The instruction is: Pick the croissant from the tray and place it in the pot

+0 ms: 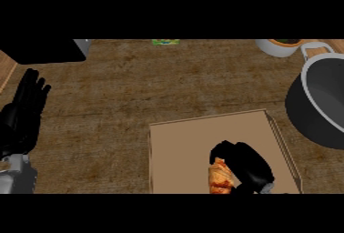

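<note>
Fingers [225, 149] of right hand [250, 166] curled over croissant [220, 178], partly hiding it on tray [181, 150], pot [322, 102] cut off at right

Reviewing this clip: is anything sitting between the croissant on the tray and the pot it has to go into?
Nothing visible does. The right hand is curled over the croissant on the tray. The pot stands to the tray's upper right; only the tray's low right wall and bare counter lie between. The left hand rests open at the left edge.

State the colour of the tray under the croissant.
Light tan brown, seen in the head view: the tray holding the croissant.
</note>
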### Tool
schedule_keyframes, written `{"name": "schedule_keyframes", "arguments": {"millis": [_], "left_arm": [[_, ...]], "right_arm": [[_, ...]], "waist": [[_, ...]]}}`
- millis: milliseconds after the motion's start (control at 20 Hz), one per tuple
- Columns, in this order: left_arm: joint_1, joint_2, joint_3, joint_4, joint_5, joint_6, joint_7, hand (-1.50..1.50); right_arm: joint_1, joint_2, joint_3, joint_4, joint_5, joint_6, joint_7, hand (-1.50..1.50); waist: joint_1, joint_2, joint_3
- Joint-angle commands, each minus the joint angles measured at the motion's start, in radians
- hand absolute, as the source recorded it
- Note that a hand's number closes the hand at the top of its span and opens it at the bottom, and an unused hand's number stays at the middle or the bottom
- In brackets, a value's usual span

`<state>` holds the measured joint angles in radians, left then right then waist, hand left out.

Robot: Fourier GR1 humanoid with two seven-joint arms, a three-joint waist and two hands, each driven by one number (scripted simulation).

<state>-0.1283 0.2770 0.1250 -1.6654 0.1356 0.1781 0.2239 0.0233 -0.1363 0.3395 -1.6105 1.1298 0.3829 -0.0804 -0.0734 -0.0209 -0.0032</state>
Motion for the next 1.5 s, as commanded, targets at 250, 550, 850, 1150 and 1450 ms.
{"name": "schedule_keyframes", "arguments": {"millis": [250,550,850,1150,1450], "left_arm": [[0.003,-0.020,-0.009,0.004,-0.012,0.011,-0.013,0.00],[0.009,-0.034,-0.037,-0.007,-0.008,-0.016,-0.018,0.00],[-0.058,-0.041,-0.031,0.057,-0.024,-0.010,-0.039,0.00],[-0.047,-0.027,-0.039,-0.002,-0.035,-0.011,0.018,0.00],[-0.087,-0.036,-0.014,0.116,-0.028,-0.035,-0.055,0.00]], "right_arm": [[0.277,0.134,-0.070,-0.563,-0.071,-0.150,0.184,1.50],[0.335,0.136,-0.149,-0.817,-0.141,-0.272,0.265,1.50],[0.233,0.108,-0.397,-0.884,-0.254,-0.210,0.318,1.50],[0.102,0.088,-0.637,-0.728,-0.453,-0.158,0.299,1.50],[-0.009,-0.048,-0.913,-0.476,-0.685,-0.130,0.231,1.50]], "waist": [[0.000,0.005,0.002],[0.045,0.014,0.003],[0.058,0.021,0.003],[0.066,0.019,0.004],[0.059,0.022,0.004]]}}
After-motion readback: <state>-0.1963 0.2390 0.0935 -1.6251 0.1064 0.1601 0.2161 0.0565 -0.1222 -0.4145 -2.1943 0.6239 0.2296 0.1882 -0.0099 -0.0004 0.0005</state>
